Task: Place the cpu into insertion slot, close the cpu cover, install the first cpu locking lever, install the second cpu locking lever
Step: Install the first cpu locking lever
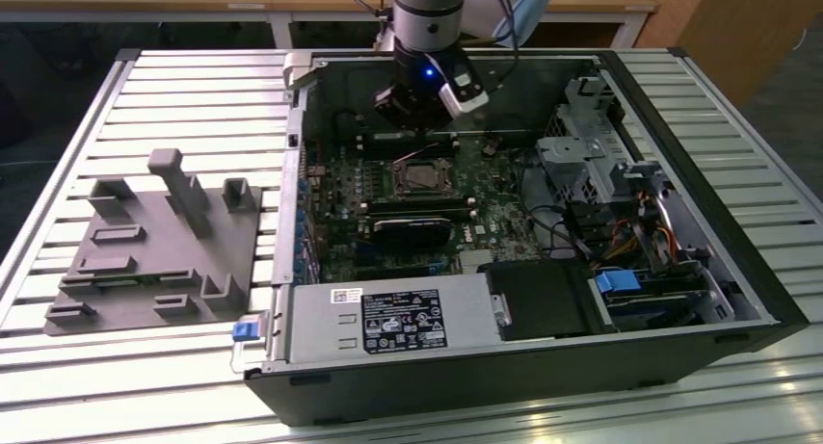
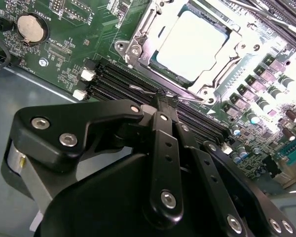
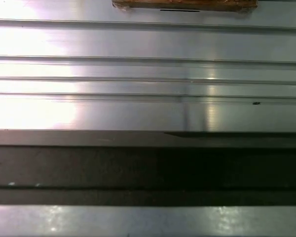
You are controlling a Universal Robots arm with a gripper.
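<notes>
- Shows the cpu [image 2: 195, 44] seated flat on the motherboard [image 2: 64, 59], framed by the lowered cpu cover [image 2: 140, 39].
- Finds the claw [image 2: 162, 98] pinched shut on the thin locking lever [image 2: 143, 89], just beside the cover.
- Puts the lever's length along the cover's near edge.

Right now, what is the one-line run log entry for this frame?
cpu: seated | cover: down around it | gripper: shut, tips at thin wire lever

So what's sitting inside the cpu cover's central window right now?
The cpu: its silvery top shows through the cpu cover, whose frame lies around it. Whatever is beneath the cpu is covered and cannot be seen.
</notes>
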